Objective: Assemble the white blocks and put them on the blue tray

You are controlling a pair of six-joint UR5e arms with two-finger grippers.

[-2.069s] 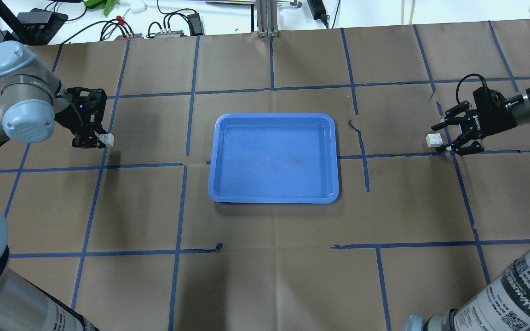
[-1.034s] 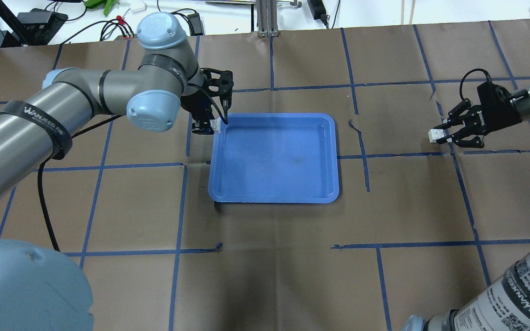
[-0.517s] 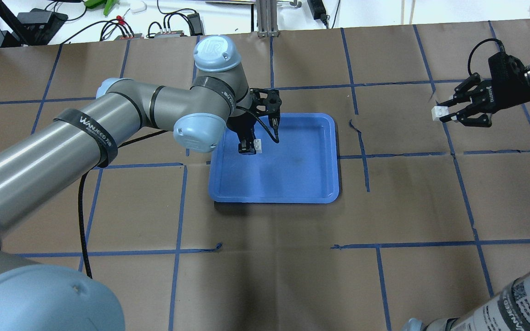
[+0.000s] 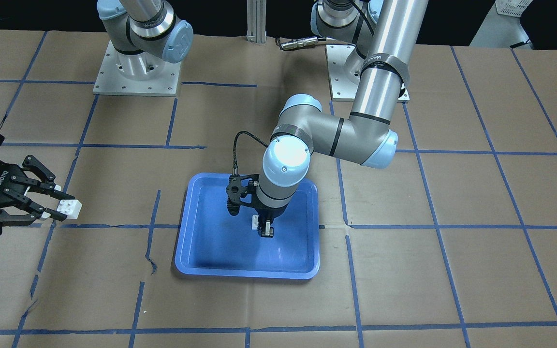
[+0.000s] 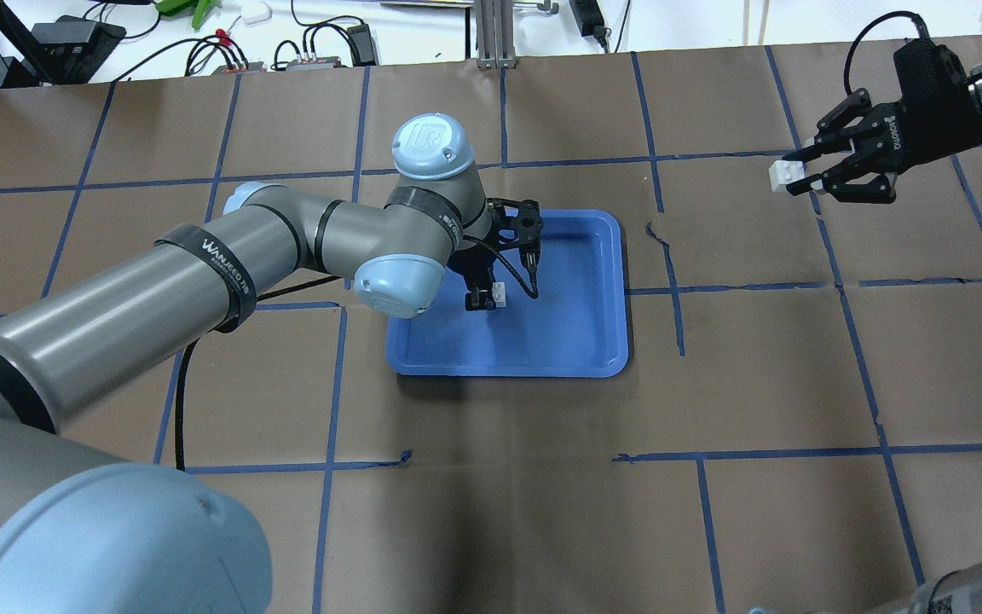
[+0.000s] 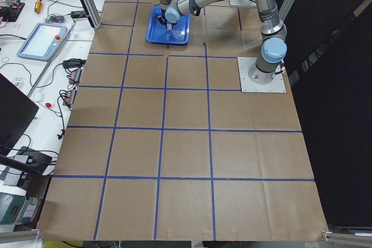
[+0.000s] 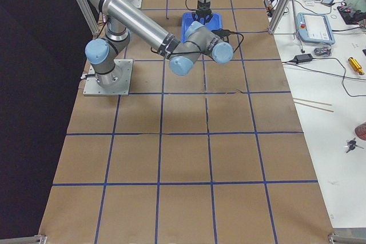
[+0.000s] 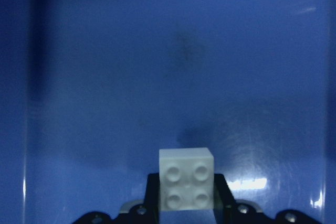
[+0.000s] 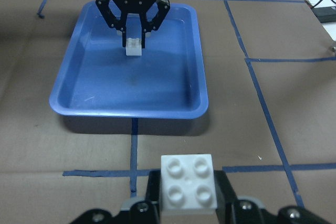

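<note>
**Front-facing view.**
- Left claw: points down, fingers drawn in narrow and clamped on the first white block.
- Blue tray: directly beneath this claw, lying on the brown-paper tabletop.
- Right claw: fingers partly spread, tips pinching the second white block. The tray is well apart from it.

**Overhead view.** Each claw has one block at its fingertips. The left claw's block sits over the tray's interior.

**Left wrist view.** The first white block is gripped between the fingertips, four studs facing the camera. The tray floor fills the background, and whether the block touches it cannot be told.

**Right wrist view.** The second white block is gripped the same way, studs toward the camera. The tray lies ahead of the claw, with the left claw and its block over its far half.

**Side views.** The claws are too small to judge.
</note>
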